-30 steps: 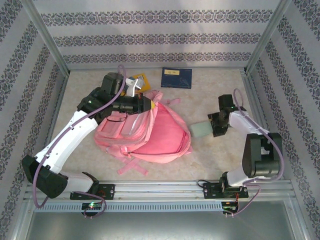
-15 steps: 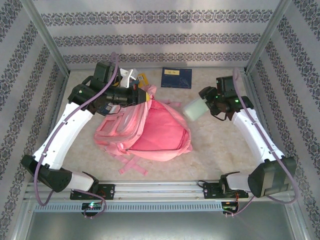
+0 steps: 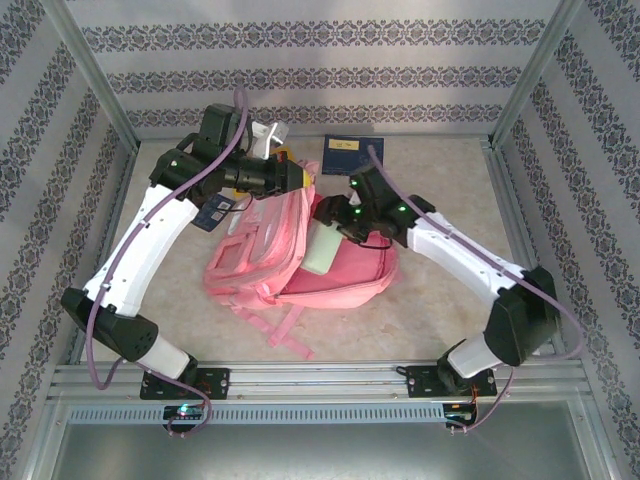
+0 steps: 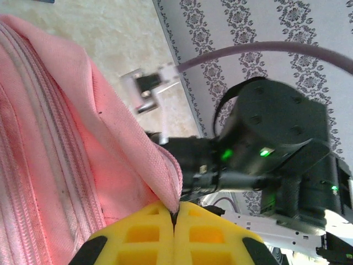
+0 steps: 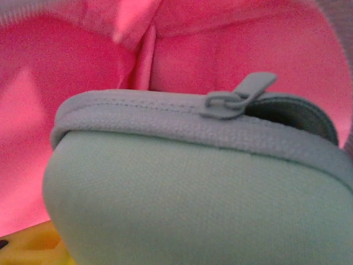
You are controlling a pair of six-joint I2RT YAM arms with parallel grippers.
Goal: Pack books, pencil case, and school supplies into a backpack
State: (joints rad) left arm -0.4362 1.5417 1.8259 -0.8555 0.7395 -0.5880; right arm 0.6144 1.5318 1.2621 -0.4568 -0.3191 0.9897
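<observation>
Pinching backpack (image 3: 350, 270) rim in left gripper (image 3: 298, 178), clasping pencil case (image 3: 322, 248) over the opening in right gripper (image 3: 332, 220), risking a snag on fabric sagging from a lost pinch.

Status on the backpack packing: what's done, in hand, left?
Done: the backpack is open, the left claw pinching its top edge. In hand: the right claw holds the pencil case at the opening, pink lining behind it in the right wrist view; not released. Left: the navy book lies on the table behind the backpack, unpacked.
</observation>
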